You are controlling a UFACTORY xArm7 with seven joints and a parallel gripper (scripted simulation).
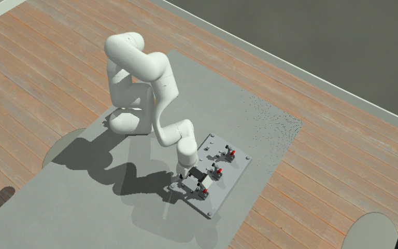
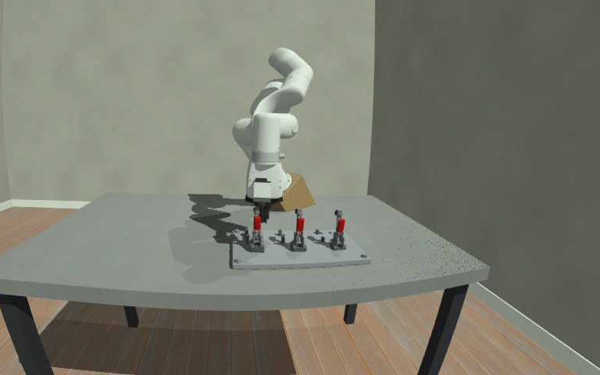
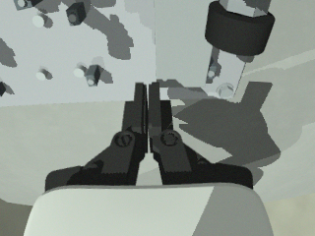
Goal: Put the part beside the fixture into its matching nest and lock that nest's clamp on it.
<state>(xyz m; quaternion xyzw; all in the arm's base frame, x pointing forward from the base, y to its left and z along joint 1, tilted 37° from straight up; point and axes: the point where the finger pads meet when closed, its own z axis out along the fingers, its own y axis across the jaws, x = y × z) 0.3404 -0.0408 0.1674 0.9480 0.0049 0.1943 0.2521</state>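
Judging from the pale slab (image 1: pixel 189 182) (image 3: pixel 182 44), we take the part to be in the end nest, its exact seating unreadable; the end effector (image 1: pixel 189 176) (image 2: pixel 265 219) (image 3: pixel 148 97) is closed on nothing above the fixture plate (image 1: pixel 226 191) (image 2: pixel 303 261) (image 3: pixel 59 88); that nest's clamp (image 1: pixel 204 191) (image 2: pixel 256 223) (image 3: pixel 239 29) stands open; we must still check seating, lock it and withdraw over the worktop (image 1: pixel 102 212) (image 2: pixel 122 269).
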